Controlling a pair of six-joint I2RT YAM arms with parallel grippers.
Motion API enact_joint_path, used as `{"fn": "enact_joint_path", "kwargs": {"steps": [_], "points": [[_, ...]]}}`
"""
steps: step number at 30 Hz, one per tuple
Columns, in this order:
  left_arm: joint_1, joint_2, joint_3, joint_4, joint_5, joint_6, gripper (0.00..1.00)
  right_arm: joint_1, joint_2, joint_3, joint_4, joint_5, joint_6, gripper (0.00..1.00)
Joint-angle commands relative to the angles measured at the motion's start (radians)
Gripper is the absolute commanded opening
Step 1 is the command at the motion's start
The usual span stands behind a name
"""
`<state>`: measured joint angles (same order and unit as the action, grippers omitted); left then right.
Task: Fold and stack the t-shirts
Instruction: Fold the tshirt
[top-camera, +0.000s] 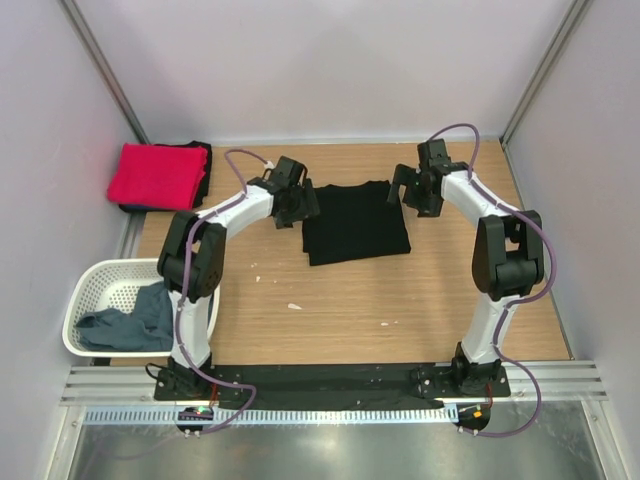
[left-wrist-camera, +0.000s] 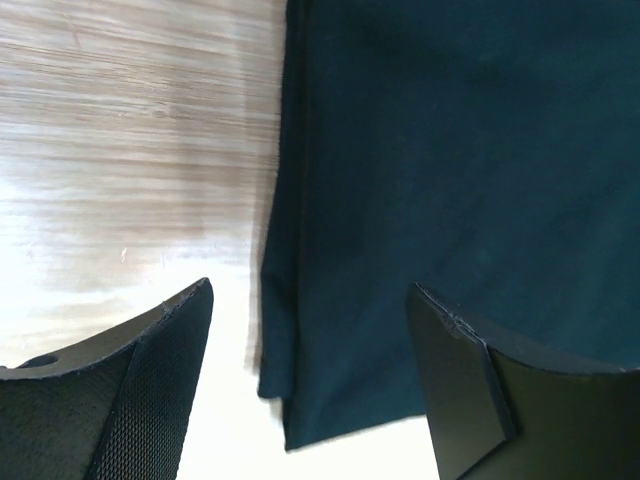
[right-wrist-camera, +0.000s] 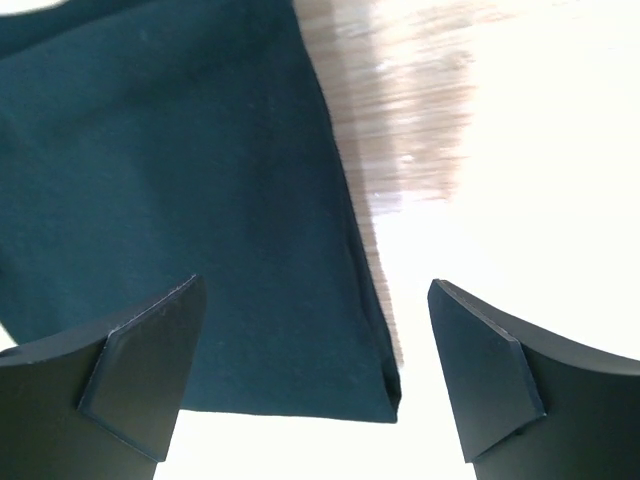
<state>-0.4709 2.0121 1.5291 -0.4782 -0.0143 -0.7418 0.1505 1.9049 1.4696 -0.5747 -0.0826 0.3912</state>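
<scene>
Nearest the lens, the left arm's base (top-camera: 185, 378) sat bolted at the table's (top-camera: 350, 310) near edge. Just left of it, the white basket (top-camera: 85, 275) held the grey-blue tee (top-camera: 135, 318), crumpled and not yet folded. At the far left corner the red tee (top-camera: 155, 175) lay folded on something dark.

The left gripper (left-wrist-camera: 310, 300) hung spread over the left edge of the black tee (left-wrist-camera: 450, 150). One finger was above bare wood, the other above cloth, and nothing was pinched. The black tee (top-camera: 355, 222) lay as a folded rectangle at the middle of the table, between the two wrists. The right gripper (right-wrist-camera: 315, 290) was likewise wide apart over the tee's right corner and held nothing.

The likely trouble lay in those stacked edges. If either gripper closed too shallowly, it would probably have caught only the top layer, and the fold would have peeled open on lifting. If one arm rose ahead of the other, the rectangle could have skewed or sagged. The outer fingers, coming down over bare wood, might have jammed against the table rather than sliding under the cloth.
</scene>
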Motion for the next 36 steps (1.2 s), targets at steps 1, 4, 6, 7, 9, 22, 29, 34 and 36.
{"fn": "enact_joint_path", "kwargs": {"steps": [1,4,6,7,9,22,29,34,36], "points": [[0.0,0.034,0.006,0.067,0.008,0.025,0.79,0.0,-0.058,0.015,-0.033,0.041,-0.035,0.99],[-0.002,0.054,-0.018,0.127,0.065,-0.004,0.79,0.0,-0.067,-0.002,-0.04,0.06,-0.052,1.0],[-0.002,0.072,-0.017,0.15,0.073,-0.021,0.79,0.0,-0.058,0.0,-0.045,0.057,-0.052,1.0],[-0.003,0.089,-0.015,0.154,0.079,-0.046,0.78,0.0,-0.047,-0.011,-0.039,0.052,-0.051,1.0],[-0.003,0.105,-0.014,0.17,0.082,-0.076,0.78,0.0,-0.038,-0.035,0.011,0.037,-0.037,1.0],[-0.005,0.183,-0.093,0.256,0.114,-0.229,0.72,0.0,0.011,-0.049,0.016,0.017,0.012,1.0],[-0.005,0.215,-0.093,0.276,0.116,-0.199,0.33,0.0,0.013,-0.037,-0.011,0.04,0.023,1.0],[-0.005,0.223,-0.081,0.268,0.094,-0.144,0.04,0.001,0.006,-0.023,-0.033,0.07,0.035,1.0],[-0.005,0.206,-0.072,0.251,0.044,-0.105,0.0,0.0,0.0,-0.011,-0.065,0.078,0.037,1.0]]}}
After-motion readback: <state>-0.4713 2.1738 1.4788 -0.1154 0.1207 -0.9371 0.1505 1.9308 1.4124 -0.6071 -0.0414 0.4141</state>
